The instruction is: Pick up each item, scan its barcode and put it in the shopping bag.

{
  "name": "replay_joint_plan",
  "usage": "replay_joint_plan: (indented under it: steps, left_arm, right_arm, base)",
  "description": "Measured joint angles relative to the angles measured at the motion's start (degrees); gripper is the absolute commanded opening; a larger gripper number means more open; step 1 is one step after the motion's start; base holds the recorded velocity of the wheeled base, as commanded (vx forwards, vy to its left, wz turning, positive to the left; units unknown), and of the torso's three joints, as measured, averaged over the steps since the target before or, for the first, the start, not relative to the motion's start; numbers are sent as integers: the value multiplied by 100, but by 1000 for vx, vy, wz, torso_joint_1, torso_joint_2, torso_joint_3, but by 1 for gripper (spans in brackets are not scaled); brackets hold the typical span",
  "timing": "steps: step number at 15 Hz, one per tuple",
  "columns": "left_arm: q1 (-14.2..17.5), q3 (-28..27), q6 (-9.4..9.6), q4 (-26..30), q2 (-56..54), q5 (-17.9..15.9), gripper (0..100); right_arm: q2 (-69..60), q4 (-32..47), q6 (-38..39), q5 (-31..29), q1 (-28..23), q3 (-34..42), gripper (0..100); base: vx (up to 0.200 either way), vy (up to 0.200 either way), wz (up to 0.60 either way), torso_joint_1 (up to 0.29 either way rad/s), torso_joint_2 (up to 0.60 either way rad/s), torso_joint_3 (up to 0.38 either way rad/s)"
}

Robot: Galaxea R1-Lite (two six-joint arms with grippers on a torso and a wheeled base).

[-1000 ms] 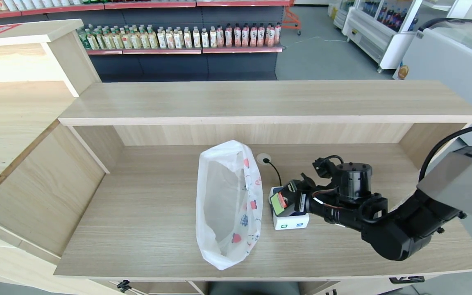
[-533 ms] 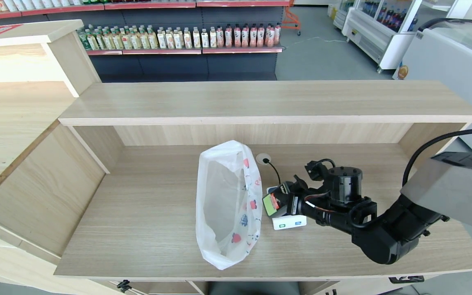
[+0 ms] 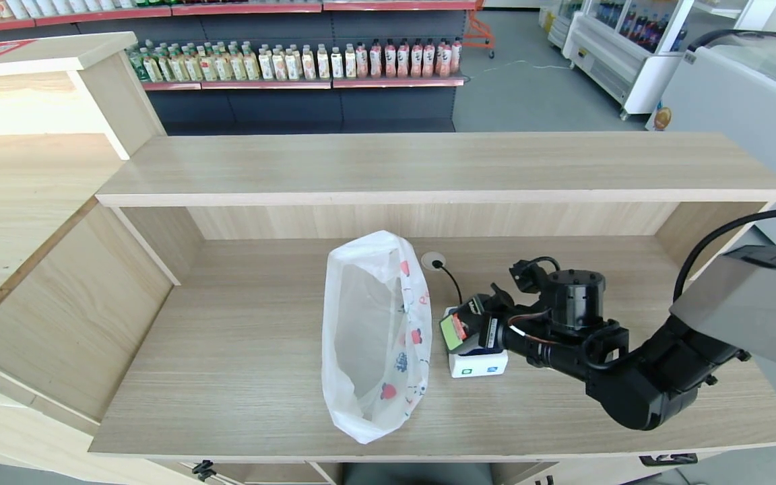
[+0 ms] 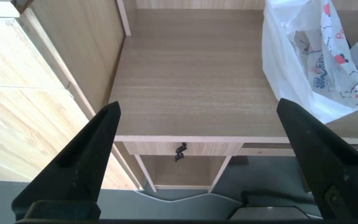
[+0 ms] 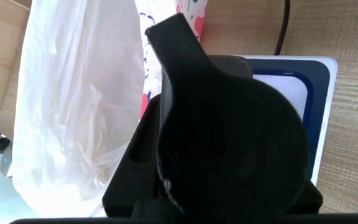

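The white printed shopping bag [image 3: 373, 337] stands open near the middle of the counter [image 3: 240, 364]. Just right of it sits the white scanner box [image 3: 477, 364] with a blue top [image 5: 319, 99]. My right gripper [image 3: 463, 328] is shut on a small dark item [image 3: 452, 333] with a green and red face, held just above the scanner and facing the bag. From the right wrist the item [image 5: 229, 143] is a black rounded shape hiding the fingers, with the bag [image 5: 73, 106] beyond. My left gripper [image 4: 204, 155] hangs open off the counter's front edge, well left of the bag [image 4: 309, 56].
A black cable runs from the scanner to a grommet [image 3: 434, 261] in the counter. A raised wooden shelf [image 3: 428, 168] closes the back and a slanted side panel [image 3: 71, 316] the left. Bare counter lies left of the bag.
My right gripper shifted the item slightly left, then slightly back right, staying over the scanner. The bag and scanner stayed put.
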Motion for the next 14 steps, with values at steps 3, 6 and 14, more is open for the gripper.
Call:
replay_joint_plan:
  steps: [3, 6, 14]
  left_arm:
    - [0, 0, -2, 0, 0, 0, 100]
    - [0, 0, 0, 0, 0, 0, 100]
    - [0, 0, 0, 0, 0, 0, 100]
  right_arm:
    - [-38, 9, -44, -2, -28, 22, 0]
    - [-66, 2, -44, 0, -28, 59, 0]
    - [-1423, 38, -1725, -48, -138, 918, 0]
  base:
    - [0, 0, 0, 0, 0, 0]
    - [0, 0, 0, 0, 0, 0]
    - [0, 0, 0, 0, 0, 0]
